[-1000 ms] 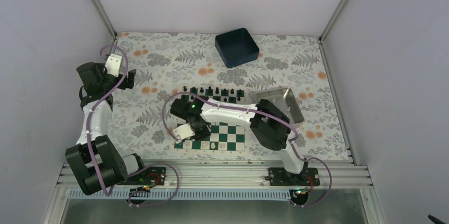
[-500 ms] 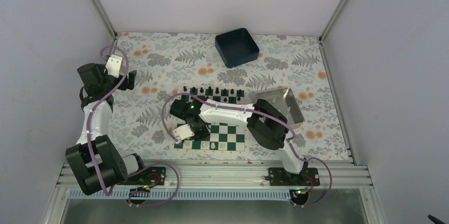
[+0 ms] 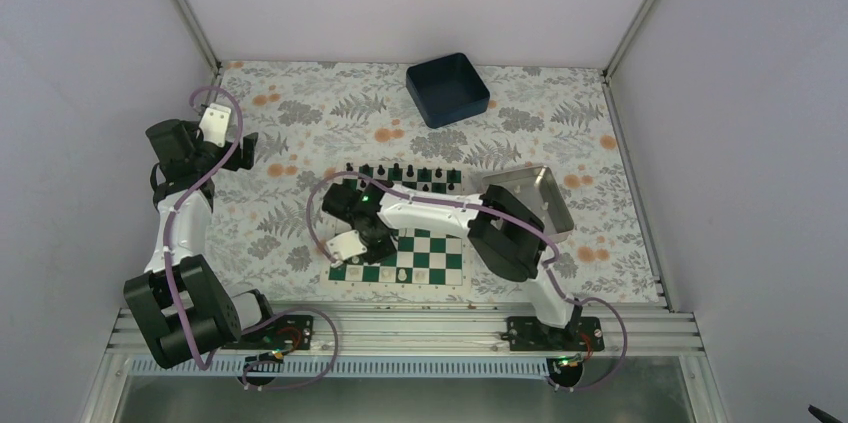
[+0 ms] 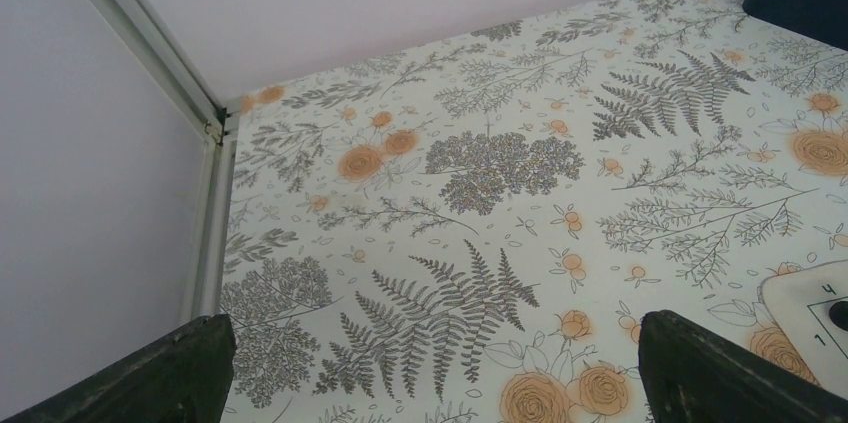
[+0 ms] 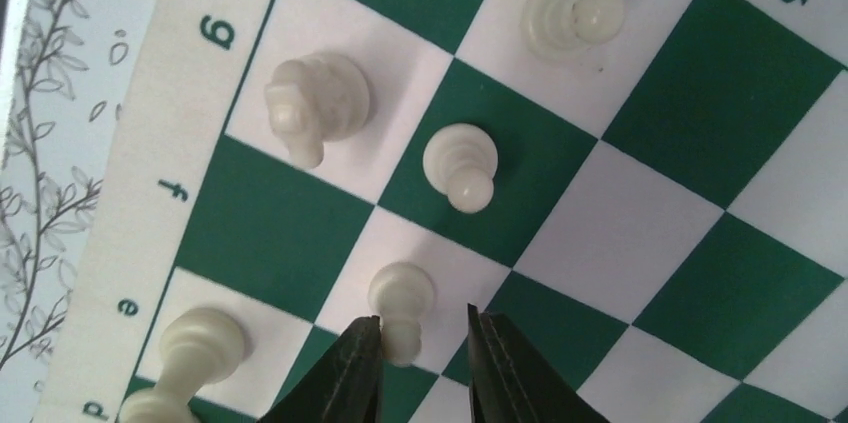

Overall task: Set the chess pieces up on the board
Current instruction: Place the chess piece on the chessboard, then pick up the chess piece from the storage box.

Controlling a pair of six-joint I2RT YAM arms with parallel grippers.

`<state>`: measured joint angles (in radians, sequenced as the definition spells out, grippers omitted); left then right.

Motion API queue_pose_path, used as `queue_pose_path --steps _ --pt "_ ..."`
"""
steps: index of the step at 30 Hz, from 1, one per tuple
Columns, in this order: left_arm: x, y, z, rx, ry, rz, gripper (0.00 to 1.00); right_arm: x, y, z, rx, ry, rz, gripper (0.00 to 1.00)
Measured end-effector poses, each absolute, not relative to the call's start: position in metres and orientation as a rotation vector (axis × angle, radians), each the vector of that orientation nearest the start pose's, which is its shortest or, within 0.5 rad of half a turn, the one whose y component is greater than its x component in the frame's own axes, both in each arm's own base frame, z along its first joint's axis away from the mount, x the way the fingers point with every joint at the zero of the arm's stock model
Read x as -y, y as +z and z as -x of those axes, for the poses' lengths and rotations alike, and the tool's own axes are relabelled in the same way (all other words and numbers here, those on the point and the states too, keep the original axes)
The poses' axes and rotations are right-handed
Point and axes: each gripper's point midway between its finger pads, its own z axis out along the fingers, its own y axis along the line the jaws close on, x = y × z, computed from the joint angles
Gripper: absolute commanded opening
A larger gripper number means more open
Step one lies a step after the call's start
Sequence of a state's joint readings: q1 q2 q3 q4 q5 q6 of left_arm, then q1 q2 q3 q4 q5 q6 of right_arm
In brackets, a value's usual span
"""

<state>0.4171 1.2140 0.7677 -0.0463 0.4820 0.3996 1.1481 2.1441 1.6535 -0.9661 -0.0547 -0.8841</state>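
Note:
In the right wrist view, the green-and-white board [image 5: 290, 228] fills the frame. A cream pawn [image 5: 402, 295] stands on a white square between the tips of my right gripper [image 5: 424, 333]. The jaws are open: the left finger is at the pawn and there is a gap on the right. Other chess pieces stand nearby: a knight [image 5: 318, 98], two pawns [image 5: 460, 161] [image 5: 572, 11] and a taller piece [image 5: 195, 348]. From above, the right gripper [image 3: 362, 243] hangs over the near left part of the board [image 3: 440, 243]. My left gripper [image 3: 235, 143] is open and empty, far left.
Black pieces [image 3: 400, 175] line the board's far edge. A silver tray [image 3: 530, 198] lies right of the board, and a dark blue bin [image 3: 447, 89] at the back. The left wrist view shows floral cloth, wide-apart fingers [image 4: 170, 373] and a board corner [image 4: 815, 308].
My right gripper's jaws have begun to open by the pawn, which stands on its square. The wrist shifted slightly away from the near edge. The left arm has not moved.

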Motion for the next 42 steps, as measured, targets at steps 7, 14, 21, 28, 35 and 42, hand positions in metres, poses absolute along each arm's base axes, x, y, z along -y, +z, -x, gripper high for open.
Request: queue_pose_path --steps 7,14,21,28,35,42 --pt "-0.079 0.202 -0.374 -1.985 0.024 -0.274 1.00 -0.377 0.076 -0.173 -1.626 0.116 2.507 0.31" --pt "-0.079 0.202 -0.374 -1.985 0.023 -0.274 1.00 -0.291 0.170 -0.231 -1.797 0.061 2.147 0.33" --pt "-0.079 0.202 -0.374 -1.985 0.023 -0.274 1.00 -0.133 0.172 -0.320 -2.215 -0.116 1.671 0.34" --pt "-0.079 0.202 -0.374 -1.985 0.023 -0.274 1.00 -0.065 0.131 -0.336 -2.396 -0.137 1.543 0.33" --pt "-0.079 0.202 -0.374 -1.985 0.023 -0.274 1.00 -0.048 0.086 -0.355 -2.475 -0.052 1.507 0.33" --pt "-0.079 0.202 -0.374 -1.985 0.023 -0.274 1.00 -0.052 0.059 -0.354 -2.503 0.022 1.532 0.32"
